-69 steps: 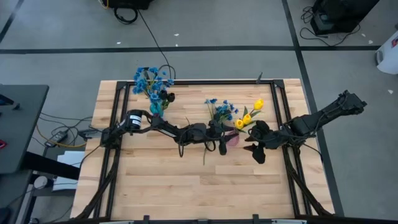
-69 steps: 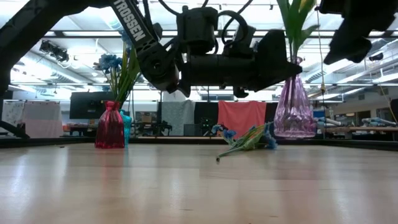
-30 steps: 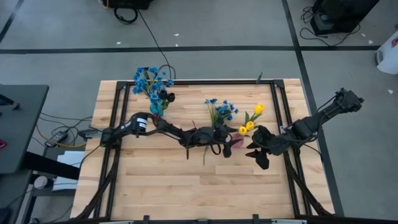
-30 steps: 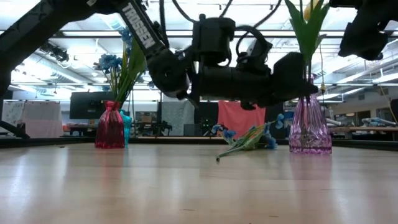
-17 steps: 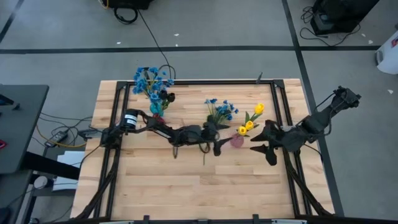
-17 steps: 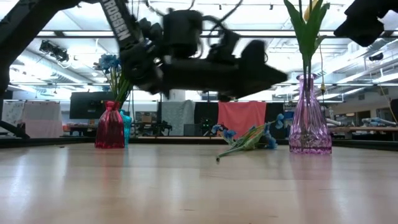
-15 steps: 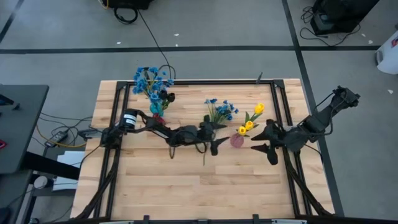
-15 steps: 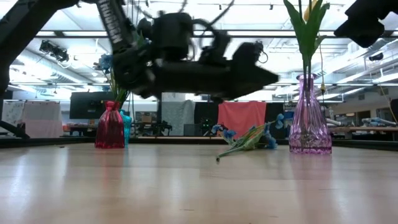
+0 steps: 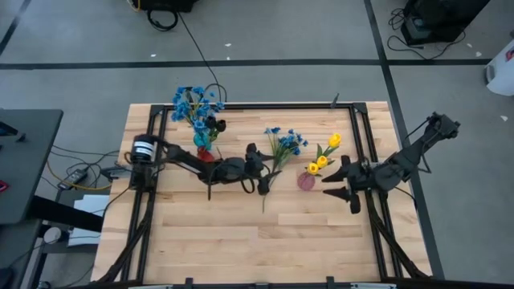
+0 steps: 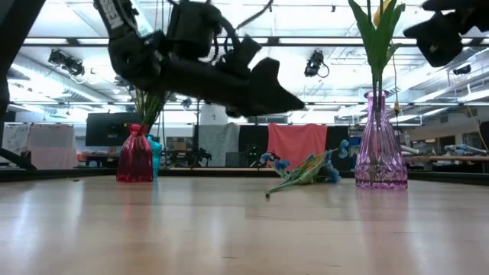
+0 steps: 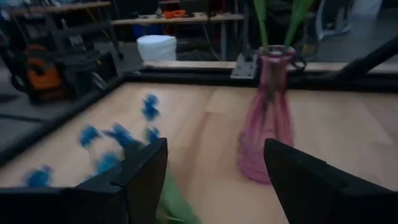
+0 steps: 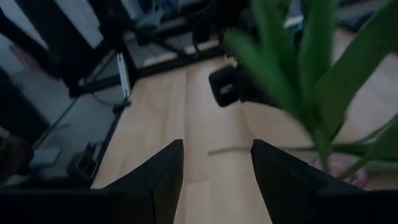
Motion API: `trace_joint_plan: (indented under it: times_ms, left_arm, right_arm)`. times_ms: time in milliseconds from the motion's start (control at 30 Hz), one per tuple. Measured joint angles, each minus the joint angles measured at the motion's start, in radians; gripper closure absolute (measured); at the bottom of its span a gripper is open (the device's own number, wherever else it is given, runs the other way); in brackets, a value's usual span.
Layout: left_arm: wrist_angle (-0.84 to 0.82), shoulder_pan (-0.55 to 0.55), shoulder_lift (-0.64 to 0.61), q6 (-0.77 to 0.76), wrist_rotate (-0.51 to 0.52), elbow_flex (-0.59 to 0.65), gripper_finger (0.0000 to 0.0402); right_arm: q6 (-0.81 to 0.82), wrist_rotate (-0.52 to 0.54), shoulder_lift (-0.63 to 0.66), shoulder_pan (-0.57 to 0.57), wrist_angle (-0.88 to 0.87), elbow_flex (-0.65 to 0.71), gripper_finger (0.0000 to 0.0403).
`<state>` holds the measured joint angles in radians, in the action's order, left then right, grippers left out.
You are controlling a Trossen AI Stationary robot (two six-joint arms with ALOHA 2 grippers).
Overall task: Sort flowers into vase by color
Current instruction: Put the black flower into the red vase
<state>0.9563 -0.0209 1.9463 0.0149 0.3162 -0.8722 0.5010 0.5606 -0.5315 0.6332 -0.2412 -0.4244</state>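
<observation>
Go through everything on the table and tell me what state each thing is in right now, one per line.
Pink vase: upright on the table, holding the yellow tulips.
Red vase: upright, holding blue flowers.
Loose blue flowers: lying flat on the table, in no vase.
Left hand: open, empty, above the loose blue flowers' stems.
Right hand: open, empty, beside the pink vase.

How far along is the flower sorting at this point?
Done: yellow tulips stand in the pink vase; blue blossoms fill the vases at the back left. In hand: nothing; the left gripper hangs open-jawed by the loose blue flower. Left: that flower lying on the table.
</observation>
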Motion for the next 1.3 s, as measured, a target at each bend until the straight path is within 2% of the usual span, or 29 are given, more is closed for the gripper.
trace_joint_plan:
  times_ms: [100, 167, 233, 400, 567, 667, 767, 967, 1300]
  left_arm:
    - [-0.062, 0.007, -0.069, 0.074, 0.019, 0.004, 0.0129]
    - [-0.044, 0.01, -0.114, 0.117, 0.028, 0.034, 0.013]
    - [0.034, 0.016, -0.164, 0.139, 0.027, 0.108, 0.0137]
    - [0.345, 0.069, -0.281, 0.158, 0.027, 0.348, 0.0166]
    - [0.358, 0.126, -0.351, 0.073, 0.024, 0.46, 0.0184]
    - [0.25, 0.147, -0.352, 0.036, 0.014, 0.447, 0.0189]
    - [0.1, 0.156, -0.352, 0.028, -0.019, 0.39, 0.019]
    - [-0.143, 0.157, -0.347, 0.045, -0.022, 0.279, 0.019]
    - [-0.186, 0.163, -0.347, 0.029, -0.028, 0.254, 0.019]
  right_arm:
    - [-0.041, 0.043, 0.041, -0.001, 0.031, 0.0, 0.0202]
    - [-0.066, 0.075, 0.065, -0.001, 0.051, 0.0, 0.0202]
    - [-0.084, 0.11, 0.083, -0.001, 0.056, 0.0, 0.0202]
    - [-0.141, 0.157, 0.094, -0.001, 0.059, 0.0, 0.0202]
    - [-0.22, 0.195, 0.093, -0.001, 0.071, 0.0, 0.0202]
    - [-0.26, 0.224, 0.094, -0.002, 0.076, 0.0, 0.0202]
    - [-0.279, 0.224, 0.093, -0.004, 0.075, 0.0, 0.0202]
    - [-0.288, 0.224, 0.093, -0.016, 0.072, 0.0, 0.0202]
    - [-0.271, 0.224, 0.093, -0.021, 0.069, 0.0, 0.0202]
